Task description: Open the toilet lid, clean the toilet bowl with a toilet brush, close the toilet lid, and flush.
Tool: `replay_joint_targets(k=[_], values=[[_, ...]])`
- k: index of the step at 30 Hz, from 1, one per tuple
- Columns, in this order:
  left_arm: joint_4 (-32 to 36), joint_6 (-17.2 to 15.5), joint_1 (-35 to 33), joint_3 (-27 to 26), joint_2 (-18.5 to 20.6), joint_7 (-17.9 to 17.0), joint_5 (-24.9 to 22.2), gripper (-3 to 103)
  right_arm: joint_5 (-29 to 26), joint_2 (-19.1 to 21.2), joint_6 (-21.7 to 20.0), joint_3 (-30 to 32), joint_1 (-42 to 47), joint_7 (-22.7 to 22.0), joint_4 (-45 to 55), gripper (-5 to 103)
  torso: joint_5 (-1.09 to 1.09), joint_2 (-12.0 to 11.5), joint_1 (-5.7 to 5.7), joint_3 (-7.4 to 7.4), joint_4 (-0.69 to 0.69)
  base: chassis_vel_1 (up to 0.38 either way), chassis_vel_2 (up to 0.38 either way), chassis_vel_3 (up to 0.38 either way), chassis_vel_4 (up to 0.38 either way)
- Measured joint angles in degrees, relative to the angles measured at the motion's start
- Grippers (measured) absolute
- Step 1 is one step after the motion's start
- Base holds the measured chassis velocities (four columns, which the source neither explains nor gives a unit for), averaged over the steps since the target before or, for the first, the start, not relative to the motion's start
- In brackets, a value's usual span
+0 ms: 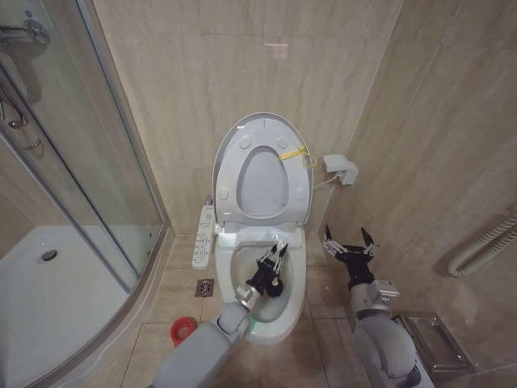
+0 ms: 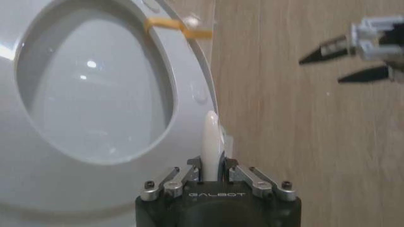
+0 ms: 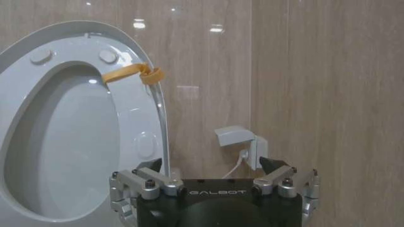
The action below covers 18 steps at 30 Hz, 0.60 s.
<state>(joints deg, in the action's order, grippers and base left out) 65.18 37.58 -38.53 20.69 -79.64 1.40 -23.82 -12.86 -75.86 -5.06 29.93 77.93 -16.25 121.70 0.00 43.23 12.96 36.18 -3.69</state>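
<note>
Head view, lower centre: left gripper (image 1: 275,257) clamped on toilet brush (image 2: 209,142) handle, head down inside toilet bowl (image 1: 297,279). Toilet lid (image 1: 262,121) upright behind. Right gripper (image 1: 349,240) spread, beside bowl.

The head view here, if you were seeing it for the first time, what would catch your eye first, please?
The raised toilet lid leans against the tiled wall, a yellow tie on its seat ring. Below it, the left gripper holds the toilet brush by its white handle over the open toilet bowl, while the right gripper hangs open beside the bowl.
</note>
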Motion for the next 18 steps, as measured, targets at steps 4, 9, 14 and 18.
replay_joint_targets(k=[4,9,14,18], values=[[-1.7,0.2,0.3,-0.4,-0.9,0.1,-0.2,21,0.0,0.0,0.0,0.0,0.0,0.0,0.0,100,0.00,0.0,0.00,0.00,0.01,0.000,0.000,0.000,0.000],[-6.0,1.5,0.5,-0.3,-1.3,0.3,0.6,21,0.0,0.0,0.0,0.0,0.0,0.0,0.0,100,0.00,0.0,0.00,0.00,0.04,0.000,0.000,0.000,0.000],[-2.2,0.5,1.2,-0.4,-1.2,0.3,-0.1,21,0.0,0.0,0.0,0.0,0.0,0.0,0.0,100,0.00,0.0,0.00,0.00,0.01,0.000,0.000,0.000,0.000],[-1.2,-0.1,1.0,0.1,-1.8,0.3,-0.8,21,0.0,0.0,0.0,0.0,0.0,0.0,0.0,100,0.00,0.0,0.00,0.00,0.02,0.000,0.000,0.000,0.000]])
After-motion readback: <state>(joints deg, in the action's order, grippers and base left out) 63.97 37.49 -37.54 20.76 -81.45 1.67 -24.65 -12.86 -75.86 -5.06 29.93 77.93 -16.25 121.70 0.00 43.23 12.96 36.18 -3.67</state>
